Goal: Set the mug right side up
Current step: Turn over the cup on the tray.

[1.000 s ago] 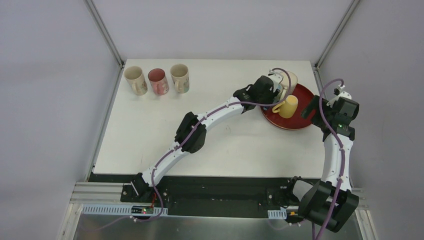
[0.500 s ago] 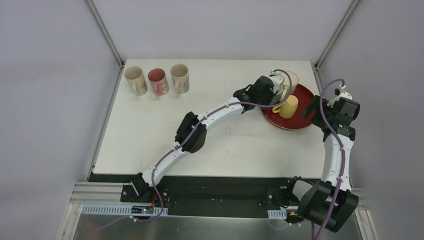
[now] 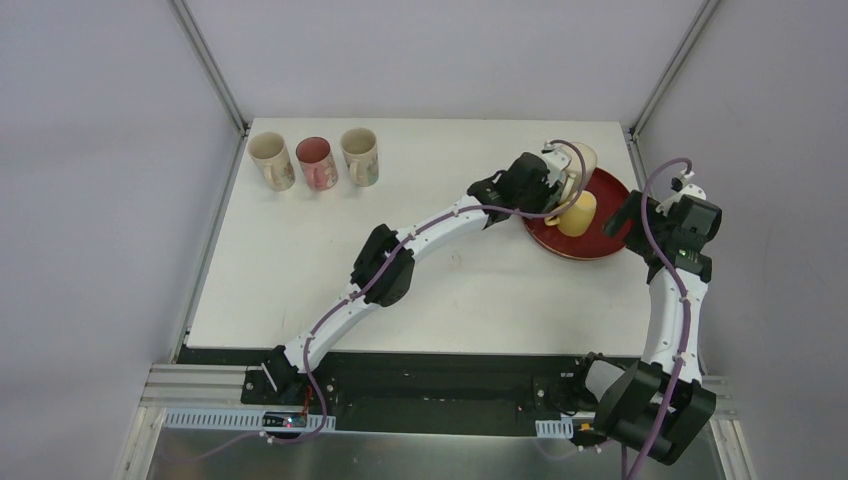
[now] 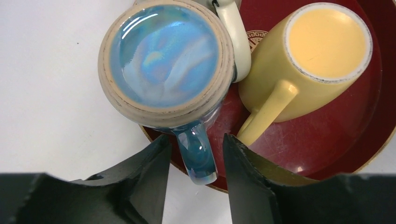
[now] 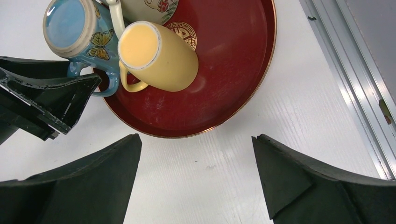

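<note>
A blue butterfly mug (image 4: 166, 56) stands upside down on the left rim of a red tray (image 4: 327, 140), its handle (image 4: 198, 154) pointing out over the tray's edge. My left gripper (image 4: 196, 140) straddles that handle, open, with a thin gap on each side. A yellow mug (image 4: 308, 60) leans bottom-up beside it, and a cream floral mug (image 5: 149, 7) sits behind them. In the top view the left gripper (image 3: 555, 190) is at the tray's left side. My right gripper (image 5: 196, 140) hangs wide open over bare table just off the tray's near rim (image 5: 187, 133), holding nothing.
Three upright mugs (image 3: 317, 163) stand in a row at the table's back left corner. The tray (image 3: 600, 245) lies close to the table's right edge, where a metal frame rail (image 5: 355, 88) runs. The left arm stretches diagonally across the table's middle.
Both arms keep almost the same place, and the mugs on the tray have not moved.
</note>
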Available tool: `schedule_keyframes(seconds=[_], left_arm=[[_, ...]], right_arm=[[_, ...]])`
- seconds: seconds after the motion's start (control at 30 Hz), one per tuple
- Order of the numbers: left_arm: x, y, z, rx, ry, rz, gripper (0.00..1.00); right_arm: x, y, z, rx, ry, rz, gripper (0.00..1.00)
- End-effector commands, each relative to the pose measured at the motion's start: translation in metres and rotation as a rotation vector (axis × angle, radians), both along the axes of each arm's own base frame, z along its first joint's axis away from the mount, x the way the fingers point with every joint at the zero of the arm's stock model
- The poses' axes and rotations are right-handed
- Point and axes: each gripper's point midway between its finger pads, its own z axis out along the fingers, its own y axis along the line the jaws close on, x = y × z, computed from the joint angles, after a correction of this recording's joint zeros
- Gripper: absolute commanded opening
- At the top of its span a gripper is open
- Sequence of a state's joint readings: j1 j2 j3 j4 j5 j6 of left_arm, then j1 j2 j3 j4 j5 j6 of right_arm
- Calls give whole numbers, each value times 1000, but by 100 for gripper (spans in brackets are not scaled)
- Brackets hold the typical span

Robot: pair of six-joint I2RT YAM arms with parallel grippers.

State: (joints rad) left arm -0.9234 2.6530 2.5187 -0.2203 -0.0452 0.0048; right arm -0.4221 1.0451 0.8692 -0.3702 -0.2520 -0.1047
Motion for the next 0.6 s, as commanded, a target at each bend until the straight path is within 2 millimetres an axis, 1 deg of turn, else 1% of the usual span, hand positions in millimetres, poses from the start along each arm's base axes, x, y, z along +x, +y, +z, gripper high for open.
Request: schedule_keyframes(seconds=[0.0,0.13,0.2,0.3,0.43,0.47,0.57], left_arm=[[10,-4,16,-22,-76,32,44],[14,-2,14,-16,-91,49,44],[14,-3,12,-14,-90,49,42],[14,-3,9,-13,-87,51,29],[15,-4,13,-23,-94,53,3],[16,-3,15,-25,-99,58,0],[17,-3,22,-28,-115,55,0]], right_arm=[[3,0,11,0,-60,-2,99],[3,-1,11,3,-62,-3,99],[3,-1,11,4,-62,-3,99],[3,-1,11,5,-62,-3,99],[2,-1,10,8,-61,-2,99],[2,-1,10,7,-61,-2,99],[2,-1,10,9,-62,-3,99]])
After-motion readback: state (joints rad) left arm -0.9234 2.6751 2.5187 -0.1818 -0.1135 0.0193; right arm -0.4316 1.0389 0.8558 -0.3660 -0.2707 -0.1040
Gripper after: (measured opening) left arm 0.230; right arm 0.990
